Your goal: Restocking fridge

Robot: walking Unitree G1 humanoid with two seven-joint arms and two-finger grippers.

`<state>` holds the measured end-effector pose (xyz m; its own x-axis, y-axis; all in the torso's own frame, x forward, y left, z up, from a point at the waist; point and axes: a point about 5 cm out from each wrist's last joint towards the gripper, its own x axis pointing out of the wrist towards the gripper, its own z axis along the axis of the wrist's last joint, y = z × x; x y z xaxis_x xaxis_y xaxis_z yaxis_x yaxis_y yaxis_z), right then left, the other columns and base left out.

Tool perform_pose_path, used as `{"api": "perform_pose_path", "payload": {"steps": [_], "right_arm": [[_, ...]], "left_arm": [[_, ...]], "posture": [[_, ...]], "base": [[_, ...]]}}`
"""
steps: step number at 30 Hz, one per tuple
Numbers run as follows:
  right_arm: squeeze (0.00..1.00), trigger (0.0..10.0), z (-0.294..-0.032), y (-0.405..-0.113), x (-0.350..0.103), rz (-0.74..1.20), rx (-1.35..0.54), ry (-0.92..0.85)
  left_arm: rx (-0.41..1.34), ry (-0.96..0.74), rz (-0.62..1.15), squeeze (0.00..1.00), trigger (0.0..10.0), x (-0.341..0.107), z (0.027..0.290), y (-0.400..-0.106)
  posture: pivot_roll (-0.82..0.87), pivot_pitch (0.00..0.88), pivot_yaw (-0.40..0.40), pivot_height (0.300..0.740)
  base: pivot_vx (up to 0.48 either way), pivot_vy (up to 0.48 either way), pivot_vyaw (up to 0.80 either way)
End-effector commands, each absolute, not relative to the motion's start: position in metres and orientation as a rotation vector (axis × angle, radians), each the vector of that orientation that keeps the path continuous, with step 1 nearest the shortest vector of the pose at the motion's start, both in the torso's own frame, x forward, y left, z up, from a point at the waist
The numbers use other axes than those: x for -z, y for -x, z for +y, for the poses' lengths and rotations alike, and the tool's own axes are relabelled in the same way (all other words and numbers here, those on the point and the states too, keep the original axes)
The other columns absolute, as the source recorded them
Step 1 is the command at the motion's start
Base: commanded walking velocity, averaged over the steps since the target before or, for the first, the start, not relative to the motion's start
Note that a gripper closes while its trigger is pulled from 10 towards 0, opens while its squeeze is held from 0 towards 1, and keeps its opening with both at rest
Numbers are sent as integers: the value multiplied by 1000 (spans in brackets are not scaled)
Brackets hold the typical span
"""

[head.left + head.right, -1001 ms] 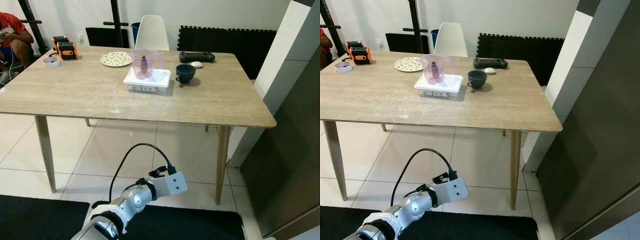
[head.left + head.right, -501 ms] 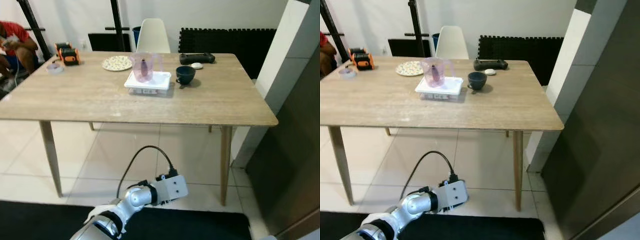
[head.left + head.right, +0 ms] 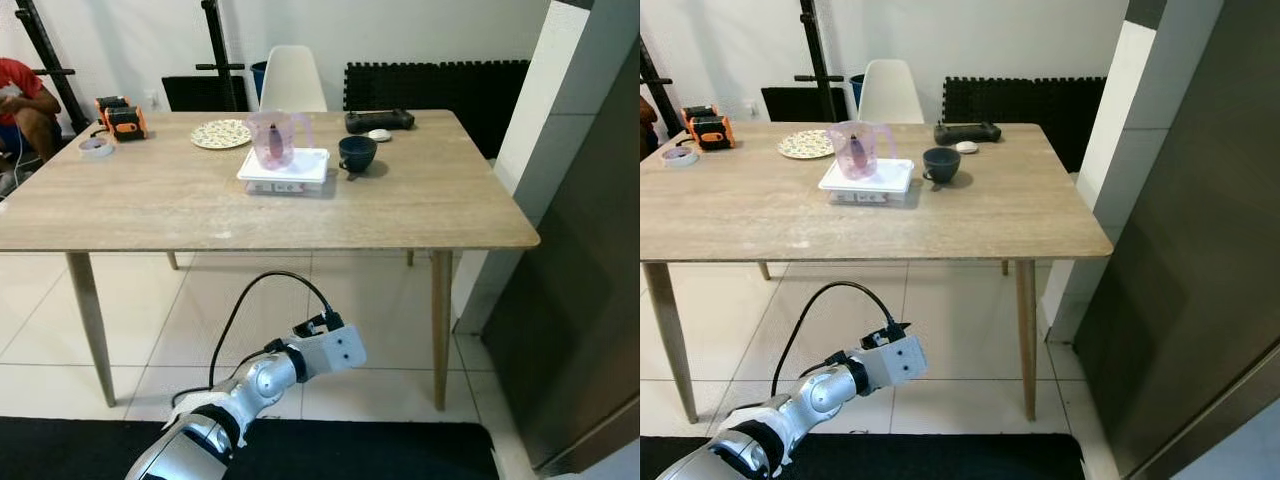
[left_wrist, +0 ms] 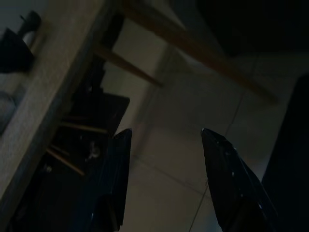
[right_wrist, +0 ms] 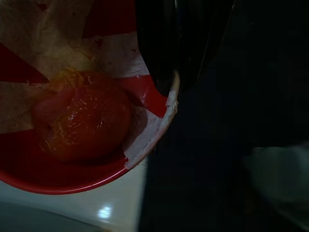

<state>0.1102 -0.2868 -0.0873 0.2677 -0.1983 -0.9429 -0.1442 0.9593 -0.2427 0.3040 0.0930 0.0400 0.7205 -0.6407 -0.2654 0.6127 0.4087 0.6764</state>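
Right gripper (image 5: 178,72) has its fingers clamped on a red-and-white bowl (image 5: 140,140) holding a tomato (image 5: 82,121), left gripper (image 4: 164,179) hangs spread and empty in front of the desk (image 3: 300,215), fridge unopened.

I've got a red-and-white bowl (image 5: 96,159) in the R wrist cam, covered w/ clear cling film, a round red tomato-like item (image 5: 82,121) sitting inside under the wrap. Bowl's rim is pinched by the right gripper (image 5: 181,58), black fingers closed on the edge. On the table I see a white lidded container (image 3: 285,168) w/ a clear pink jug (image 3: 272,138) standing upright on top, dark cup (image 3: 356,153) just beside it.
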Motion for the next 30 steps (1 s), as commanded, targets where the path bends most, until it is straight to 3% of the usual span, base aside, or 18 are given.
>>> {"api": "perform_pose_path", "payload": {"steps": [1, 2, 30], "right_arm": [[0, 10000, -290, -116, 84, 1282, 56, 303], [0, 10000, -287, -115, 86, 1286, 48, 300], [0, 10000, -285, -108, 88, 1309, 16, 297]], "left_arm": [[773, -862, -75, 71, 10000, -42, 95, -304], [722, -880, -101, 0, 10000, -41, 96, -304], [783, -937, -153, 0, 10000, -32, 74, -293]], "posture": [[-91, 0, -8, 740], [-86, 0, -12, 740], [-83, 0, -34, 740]], "base": [[0, 0, 0], [0, 0, 0], [0, 0, 0]]}}
